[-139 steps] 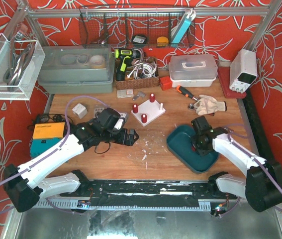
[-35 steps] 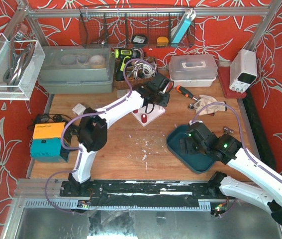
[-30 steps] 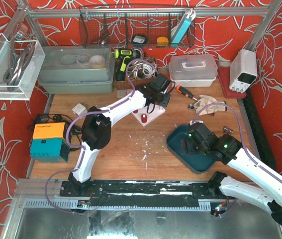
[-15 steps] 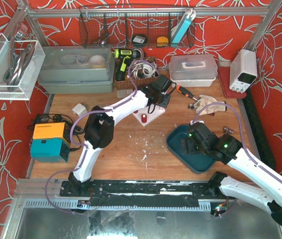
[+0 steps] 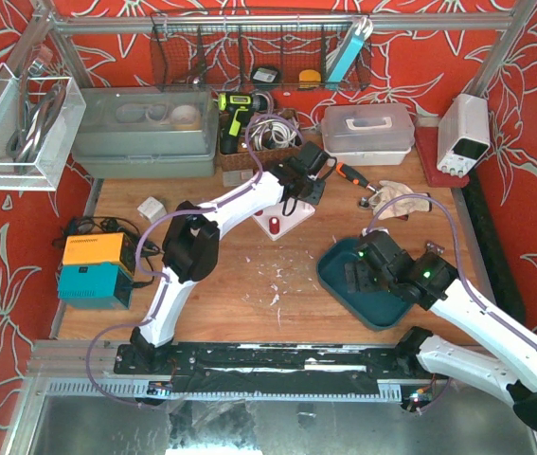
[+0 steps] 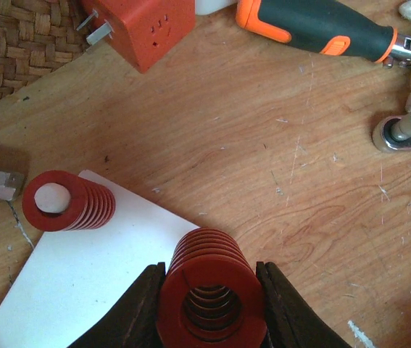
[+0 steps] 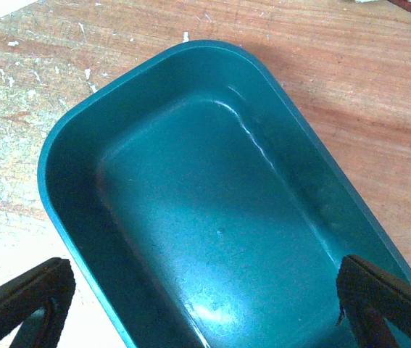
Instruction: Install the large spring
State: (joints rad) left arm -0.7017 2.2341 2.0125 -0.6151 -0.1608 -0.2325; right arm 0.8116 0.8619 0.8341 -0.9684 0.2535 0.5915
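Nearest to the arm bases, the right end effector (image 7: 204, 275) hangs over the teal tray (image 7: 212, 45) with its two fingers spread wide, though not as wide as the tray is long, and it holds nothing. Farther out on the desk (image 6: 277, 159), the left end effector (image 6: 211, 312) is closed on the large spring (image 6: 209, 290). One dark finger presses on each side of the red coil, and the open end of the coil faces the wrist camera. The spring is over a corner of the white base plate (image 6: 82, 275). I cannot tell if a post is inside it. Near it on the plate, to the left in the wrist view, a smaller red spring (image 6: 66, 201) sits around a white post. Beyond the plate lie an orange block (image 6: 140, 25), a ratchet screwdriver (image 6: 314, 25) with a black and orange handle, and a wicker basket (image 6: 9, 43). The markings on the white bench power supply (image 5: 464, 133) at the far right are too small to read.
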